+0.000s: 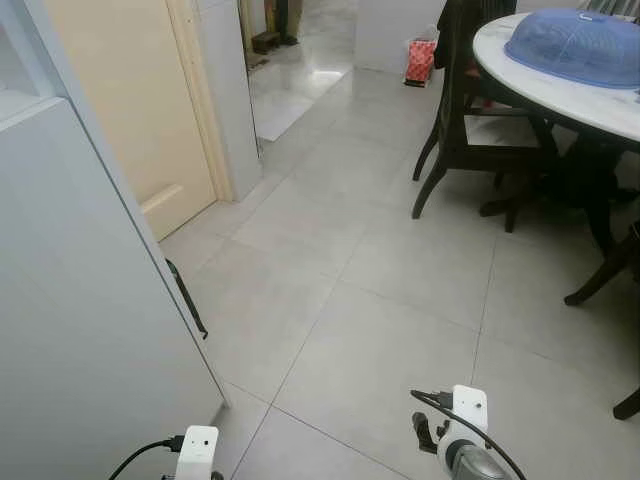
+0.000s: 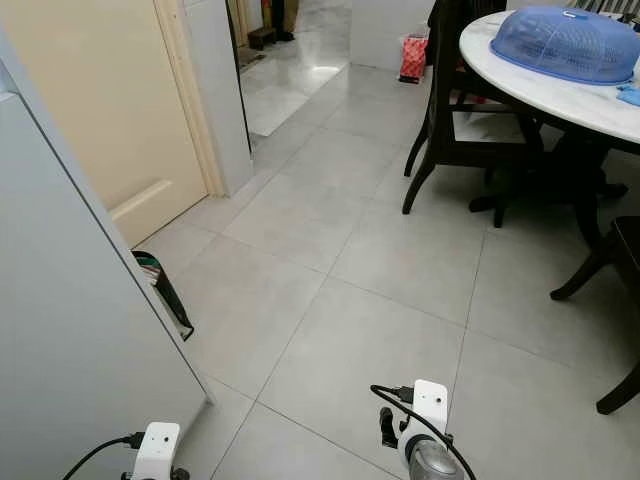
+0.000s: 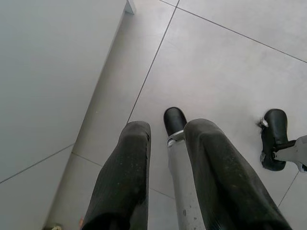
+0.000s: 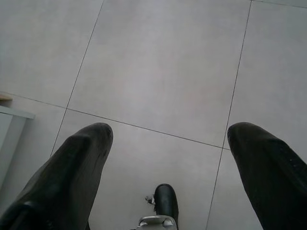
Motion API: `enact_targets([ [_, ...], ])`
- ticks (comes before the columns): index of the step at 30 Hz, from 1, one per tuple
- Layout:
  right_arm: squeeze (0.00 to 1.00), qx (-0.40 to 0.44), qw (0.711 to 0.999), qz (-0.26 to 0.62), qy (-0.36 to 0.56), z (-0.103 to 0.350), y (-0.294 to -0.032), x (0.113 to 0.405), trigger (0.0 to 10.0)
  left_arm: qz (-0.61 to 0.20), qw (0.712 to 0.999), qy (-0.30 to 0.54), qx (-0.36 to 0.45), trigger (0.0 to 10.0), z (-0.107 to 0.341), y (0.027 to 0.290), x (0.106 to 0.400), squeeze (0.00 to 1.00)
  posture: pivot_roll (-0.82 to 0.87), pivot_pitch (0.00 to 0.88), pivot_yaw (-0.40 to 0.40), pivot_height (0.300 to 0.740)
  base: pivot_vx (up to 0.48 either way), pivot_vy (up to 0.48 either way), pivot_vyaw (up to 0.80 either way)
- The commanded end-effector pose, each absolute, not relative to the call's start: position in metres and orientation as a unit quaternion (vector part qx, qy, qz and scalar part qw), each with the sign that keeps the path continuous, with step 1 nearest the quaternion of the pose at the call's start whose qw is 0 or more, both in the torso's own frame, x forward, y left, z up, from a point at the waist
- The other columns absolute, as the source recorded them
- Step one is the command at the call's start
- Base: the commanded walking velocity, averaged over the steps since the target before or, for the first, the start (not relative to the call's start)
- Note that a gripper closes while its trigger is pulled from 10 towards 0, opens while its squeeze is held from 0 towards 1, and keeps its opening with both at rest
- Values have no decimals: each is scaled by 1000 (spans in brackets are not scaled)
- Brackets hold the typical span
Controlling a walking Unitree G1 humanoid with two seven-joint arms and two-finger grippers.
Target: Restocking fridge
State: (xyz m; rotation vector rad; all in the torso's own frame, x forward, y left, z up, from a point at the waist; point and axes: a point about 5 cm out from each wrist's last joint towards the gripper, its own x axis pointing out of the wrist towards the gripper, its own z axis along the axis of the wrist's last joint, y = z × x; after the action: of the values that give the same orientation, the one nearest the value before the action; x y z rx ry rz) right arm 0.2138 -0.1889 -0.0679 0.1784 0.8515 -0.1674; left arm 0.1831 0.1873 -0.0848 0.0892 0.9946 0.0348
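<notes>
A white cabinet (image 1: pixel 80 300) stands on my left. A dark bag or holder with something green and white in it peeks past its edge. Both arms hang low at my sides, with the left wrist (image 1: pixel 197 450) beside the cabinet and the right wrist (image 1: pixel 465 410) over the tiles. In the left wrist view my left gripper (image 3: pixel 168 127) points at the floor, its fingers a narrow gap apart and empty. My right gripper (image 4: pixel 168 132) is wide open over bare tiles and holds nothing.
A round marble table (image 1: pixel 560 95) with a blue mesh food cover (image 1: pixel 575 45) stands at the right, with dark chairs (image 1: pixel 465 110) around it. A beige door (image 1: pixel 120 100) is beyond the cabinet. A red bag (image 1: pixel 420 60) sits far off. Grey tiled floor (image 1: pixel 360 280) stretches ahead.
</notes>
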Motion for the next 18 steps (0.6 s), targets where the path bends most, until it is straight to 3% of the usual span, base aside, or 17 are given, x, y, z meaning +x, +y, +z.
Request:
enact_targets([
  [1, 0, 79, 879, -26, 469, -77, -165, 205, 10000, 18, 887, 460, 41, 10000, -59, 219, 222, 0, -29, 0, -21, 740, 0, 0, 0],
  [18, 0, 70, 881, -19, 467, -75, -166, 208, 10000, 14, 898, 437, 40, 10000, -52, 214, 234, 0, -30, 0, -32, 740, 0, 0, 0],
])
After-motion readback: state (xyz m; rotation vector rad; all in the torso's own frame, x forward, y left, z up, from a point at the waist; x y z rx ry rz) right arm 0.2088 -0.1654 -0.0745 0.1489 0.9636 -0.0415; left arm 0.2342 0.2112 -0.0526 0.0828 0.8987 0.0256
